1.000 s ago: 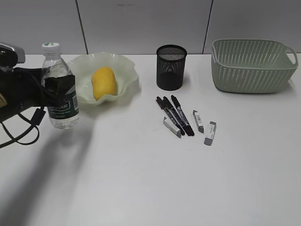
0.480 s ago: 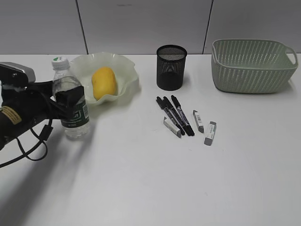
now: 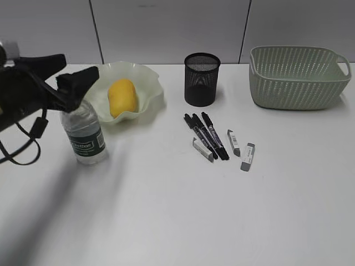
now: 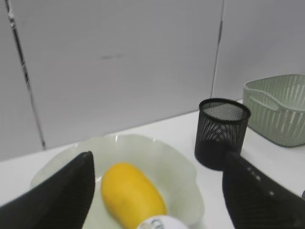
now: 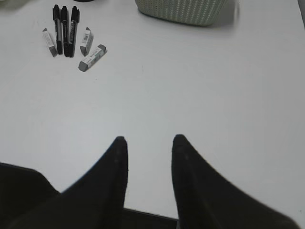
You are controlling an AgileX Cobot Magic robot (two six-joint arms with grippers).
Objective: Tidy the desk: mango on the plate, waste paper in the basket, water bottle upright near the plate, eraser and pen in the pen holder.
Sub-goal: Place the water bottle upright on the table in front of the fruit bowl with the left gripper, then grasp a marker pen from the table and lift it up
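While the right gripper hangs part-open over bare desk, the water bottle stands upright beside the plate holding the mango, the left gripper spread wide above it.

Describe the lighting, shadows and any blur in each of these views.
Exterior view: even, soft light; the left arm throws a broad, faint shadow across the desk at lower left; the water bottle is sharp. Left wrist view: the left claw fingers are dark, soft-edged shapes at the bottom, while the mango and pen holder look fairly crisp. Right wrist view: the right claw is nearly black, the basket sharp.
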